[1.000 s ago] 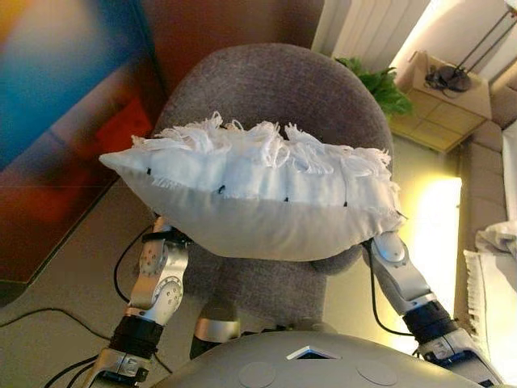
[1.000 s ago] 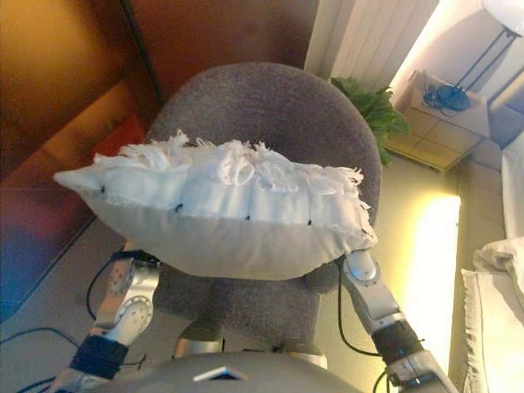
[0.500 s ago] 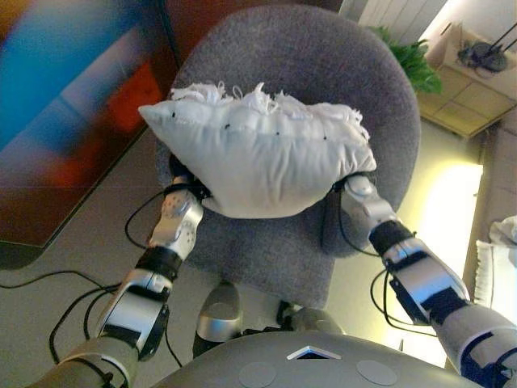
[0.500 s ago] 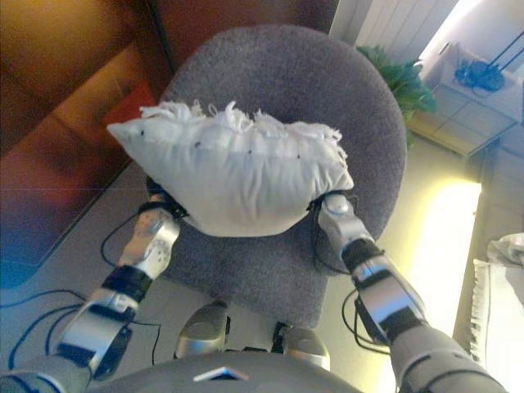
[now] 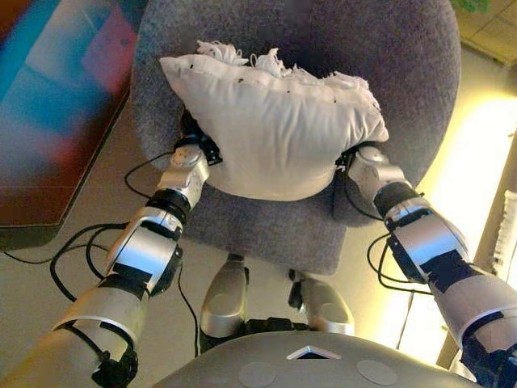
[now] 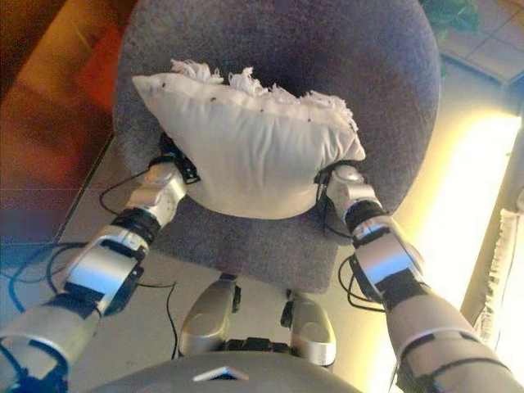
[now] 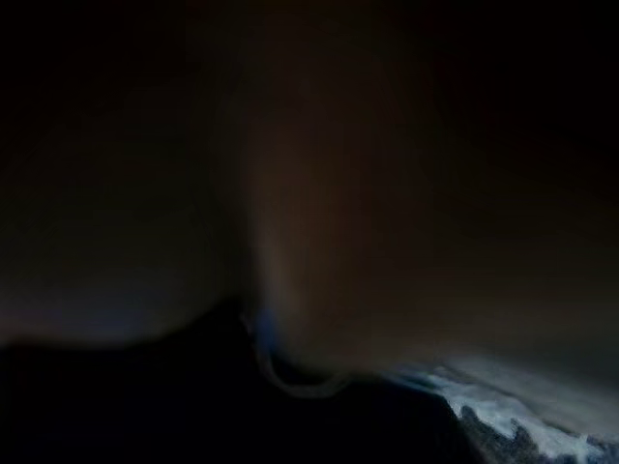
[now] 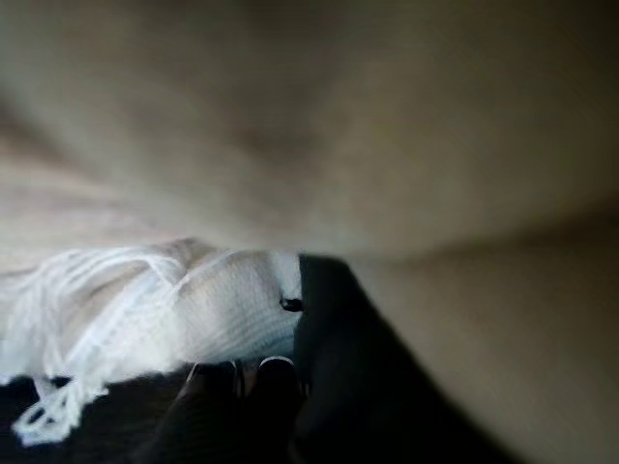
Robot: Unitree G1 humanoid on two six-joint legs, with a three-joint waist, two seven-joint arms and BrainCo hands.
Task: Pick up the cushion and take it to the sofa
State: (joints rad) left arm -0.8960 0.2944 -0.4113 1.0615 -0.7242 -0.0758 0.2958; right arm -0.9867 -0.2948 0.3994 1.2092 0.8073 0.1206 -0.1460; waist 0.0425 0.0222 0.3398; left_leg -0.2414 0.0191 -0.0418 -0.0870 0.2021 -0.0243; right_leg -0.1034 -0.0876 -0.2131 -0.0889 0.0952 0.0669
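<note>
Cushion (image 5: 279,133) held over grey chair (image 5: 388,56) between both arms; robot hand grips hidden.

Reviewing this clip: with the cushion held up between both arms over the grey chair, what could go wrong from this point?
1. The cushion sits between the left hand and right hand, whose fingers are hidden behind it, so the hold cannot be confirmed; it may slip onto the grey chair.
2. The cushion's white fringe hangs loose near the right hand and might snag.
3. The cushion blocks much of the head camera's view ahead.
</note>
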